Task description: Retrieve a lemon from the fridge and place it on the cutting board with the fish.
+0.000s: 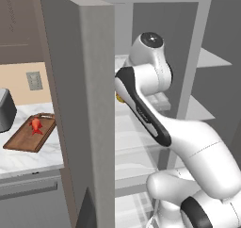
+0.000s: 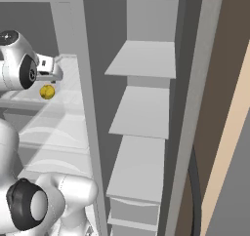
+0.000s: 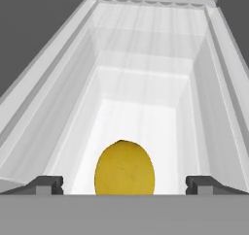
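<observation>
Presumably the lemon [image 3: 124, 167] is firm, light and smooth-skinned; it is best gripped across its middle by the wide-open gripper [image 3: 124, 184].

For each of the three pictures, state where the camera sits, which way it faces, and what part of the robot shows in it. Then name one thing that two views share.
Left base view: behind the arm to its left, facing the open fridge and a counter holding the cutting board and fish; the white arm rises at lower right.
Right base view: behind the arm to its right, facing the fridge shelves; the arm is at lower left.
Hand view: on the hand, looking along the open tool; its fingertips flank the lemon.
Shared: the lemon shows in the right base and hand views.
</observation>
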Robot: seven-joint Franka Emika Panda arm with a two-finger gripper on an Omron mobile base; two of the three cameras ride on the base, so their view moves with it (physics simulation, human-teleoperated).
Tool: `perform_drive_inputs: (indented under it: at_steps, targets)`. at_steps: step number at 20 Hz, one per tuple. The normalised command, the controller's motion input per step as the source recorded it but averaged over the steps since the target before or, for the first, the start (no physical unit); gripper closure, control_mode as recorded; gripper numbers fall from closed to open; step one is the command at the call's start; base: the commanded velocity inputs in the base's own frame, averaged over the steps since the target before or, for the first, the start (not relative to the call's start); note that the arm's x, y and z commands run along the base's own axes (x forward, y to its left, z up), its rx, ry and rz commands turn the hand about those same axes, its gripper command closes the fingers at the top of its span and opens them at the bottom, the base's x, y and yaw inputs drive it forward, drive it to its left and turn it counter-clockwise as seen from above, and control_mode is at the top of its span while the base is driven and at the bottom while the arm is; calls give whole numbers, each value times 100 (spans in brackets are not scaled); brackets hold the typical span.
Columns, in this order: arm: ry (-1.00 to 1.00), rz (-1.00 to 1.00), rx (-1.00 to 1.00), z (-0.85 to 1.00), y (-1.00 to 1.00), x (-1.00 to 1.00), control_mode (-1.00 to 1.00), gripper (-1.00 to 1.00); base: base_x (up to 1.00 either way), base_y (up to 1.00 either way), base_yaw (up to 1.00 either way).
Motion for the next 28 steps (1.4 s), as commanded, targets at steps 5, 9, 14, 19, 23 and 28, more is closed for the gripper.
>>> perform_drive_inputs:
  at_steps: [5,9,14,19,23,28]
  targets:
    - [4,-1,0,-8,0,2,-100,-100,0,0,0]
    - [0,-1,0,-3,0,0,-100,-100,0,0,0]
    - [0,0,0,-5,0,0,-100,-100,0,0,0]
    - [0,0,0,-13,0,0,-100,-100,0,0,0]
    - [0,0,0,-22,0,0,-100,-100,0,0,0]
    - [0,0,0,-20,0,0,-100,-100,0,0,0]
